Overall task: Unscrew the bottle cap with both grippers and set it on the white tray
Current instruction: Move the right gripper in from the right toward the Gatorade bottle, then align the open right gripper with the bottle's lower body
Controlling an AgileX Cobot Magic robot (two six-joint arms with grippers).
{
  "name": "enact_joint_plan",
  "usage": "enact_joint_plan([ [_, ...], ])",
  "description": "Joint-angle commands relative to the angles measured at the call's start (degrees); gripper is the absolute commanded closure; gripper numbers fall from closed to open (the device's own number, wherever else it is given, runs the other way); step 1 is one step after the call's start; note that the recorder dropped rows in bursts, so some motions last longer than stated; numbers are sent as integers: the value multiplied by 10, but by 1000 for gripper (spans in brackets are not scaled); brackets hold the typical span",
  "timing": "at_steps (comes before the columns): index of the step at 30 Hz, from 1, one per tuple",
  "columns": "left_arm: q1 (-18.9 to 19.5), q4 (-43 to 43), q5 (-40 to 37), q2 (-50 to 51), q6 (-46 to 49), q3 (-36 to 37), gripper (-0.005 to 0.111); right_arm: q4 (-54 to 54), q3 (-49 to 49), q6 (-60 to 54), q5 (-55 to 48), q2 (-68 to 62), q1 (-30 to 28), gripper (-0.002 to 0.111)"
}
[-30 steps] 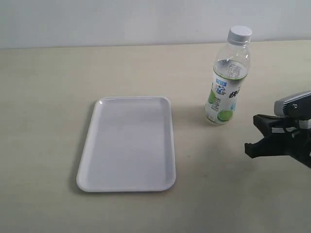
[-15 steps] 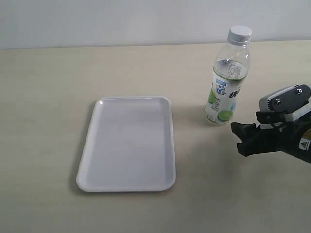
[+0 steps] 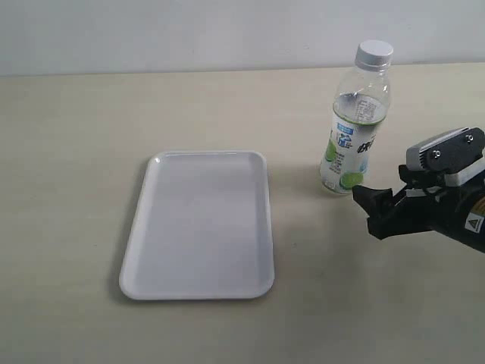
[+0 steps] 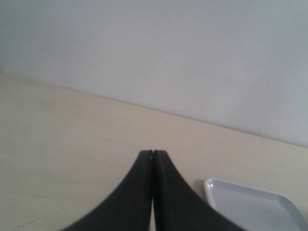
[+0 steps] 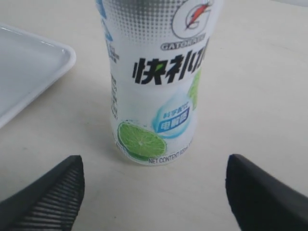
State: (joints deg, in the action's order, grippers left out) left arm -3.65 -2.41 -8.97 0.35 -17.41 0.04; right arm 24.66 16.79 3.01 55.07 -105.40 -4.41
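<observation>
- The left gripper (image 4: 153,155) appears only in its own wrist view. Its two black fingers (image 4: 139,192) are pressed together along their whole length with nothing between them, and it is closed on nothing.
- Past those fingers lies the beige tabletop (image 3: 76,114), with a pale wall (image 3: 151,30) behind it. One rounded corner of the white tray (image 4: 250,204) shows near the fingers.
- In the exterior view the white tray (image 3: 201,227) lies flat on the tabletop, left of centre, with its long side running away from the camera (nothing lies in it).
- To the right of the tray, and apart from it, the bottle (image 3: 353,129) stands upright on the tabletop. The label has lime pictures near the base, and the upper body is clear.
- The bottle cap (image 3: 374,53) is white and ribbed and sits on the bottle's neck, not on the tray.
- The right gripper (image 3: 367,208) comes in from the right edge, low over the tabletop. Its black tips are just beside the bottle's base and point at it.
- A grey-white block (image 3: 443,155) with screws sits on top of that gripper, and a yellow label (image 3: 475,222) shows at the frame's edge.
- In the right wrist view the gripper's jaws stand wide apart and hold nothing. The bottle's label fills the middle of that view, beyond the gap and not yet between the ribbed pads (image 5: 57,192).
</observation>
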Motion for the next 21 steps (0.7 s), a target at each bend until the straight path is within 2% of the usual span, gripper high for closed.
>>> enact_joint_plan([
  [1, -3, 1, 3, -3, 1, 0, 104, 15, 3, 17, 32, -25, -3, 28],
  [21, -3, 1, 3, -3, 1, 0, 104, 14, 3, 34, 35, -35, -3, 28],
])
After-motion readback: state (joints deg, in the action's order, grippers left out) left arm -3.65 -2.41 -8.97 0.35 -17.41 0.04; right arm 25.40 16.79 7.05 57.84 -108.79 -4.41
